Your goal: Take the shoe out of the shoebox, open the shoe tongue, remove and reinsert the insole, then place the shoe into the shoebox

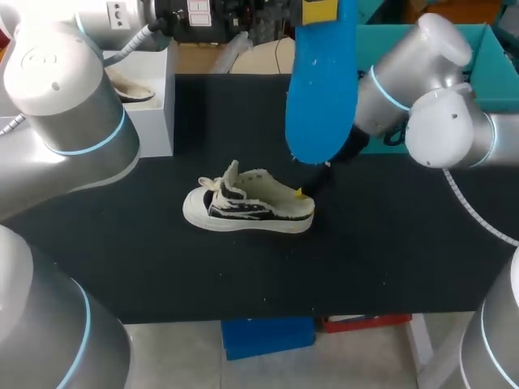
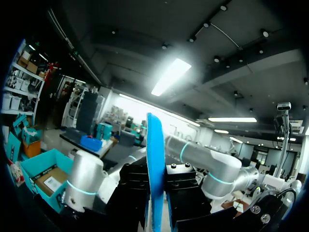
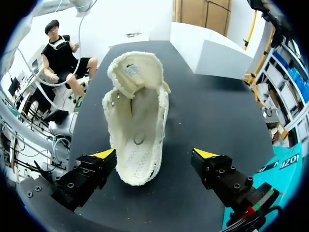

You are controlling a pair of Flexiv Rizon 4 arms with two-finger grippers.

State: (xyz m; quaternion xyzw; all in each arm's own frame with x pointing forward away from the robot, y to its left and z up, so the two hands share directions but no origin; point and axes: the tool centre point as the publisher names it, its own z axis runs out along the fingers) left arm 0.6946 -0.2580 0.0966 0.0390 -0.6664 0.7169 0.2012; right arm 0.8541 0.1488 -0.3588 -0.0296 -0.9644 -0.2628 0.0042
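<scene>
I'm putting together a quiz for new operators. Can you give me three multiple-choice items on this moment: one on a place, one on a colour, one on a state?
1. Where is the shoe?
A in the shoebox
B on the black table
C on the floor

2. What colour is the insole?
A white
B blue
C red

3. How does the right gripper stand?
A open, the shoe's heel between its fingers
B shut on the shoe
C shut on the insole

Answers:
1 B: the shoe stands on its sole on the table.
2 B: the insole shows blue, clamped in the left gripper.
3 A: the right wrist view shows bare table between the heel and one finger.
</scene>
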